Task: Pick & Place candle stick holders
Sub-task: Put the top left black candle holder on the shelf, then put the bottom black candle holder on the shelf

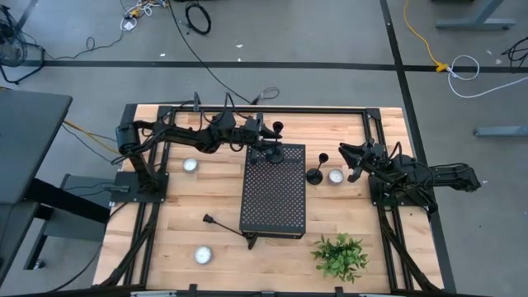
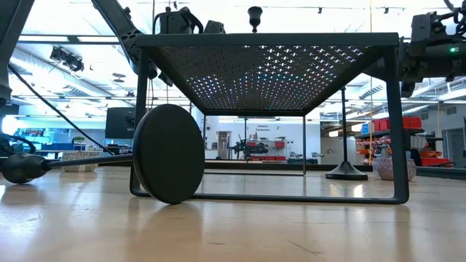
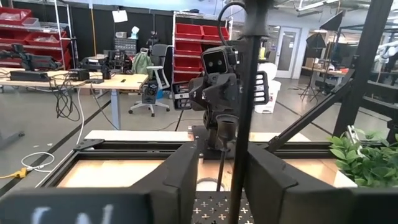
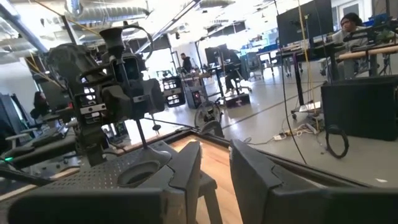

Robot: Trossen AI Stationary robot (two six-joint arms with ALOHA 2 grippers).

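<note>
One black candle stick holder (image 1: 277,147) stands upright on the far end of the black perforated box (image 1: 272,198). My left gripper (image 1: 266,136) is open, with a finger on either side of its stem (image 3: 249,93). A second holder (image 1: 316,172) stands on the table right of the box. A third (image 1: 231,228) lies on its side at the box's near left corner, with its round base (image 2: 169,153) on edge. My right gripper (image 1: 350,162) is open and empty, just right of the second holder. My left gripper has the stem (image 3: 241,155) of the holder on the box between its fingers. The stem stands close against one finger's (image 3: 267,183) inner side, with a gap to the other finger. I cannot tell whether it touches. The fingers come level from the table's left.
White tealights (image 1: 335,176) lie at the left (image 1: 190,165), the near left (image 1: 203,254) and beside my right gripper. A green plant (image 1: 340,256) stands at the near right. A black metal frame (image 1: 379,124) edges the table top.
</note>
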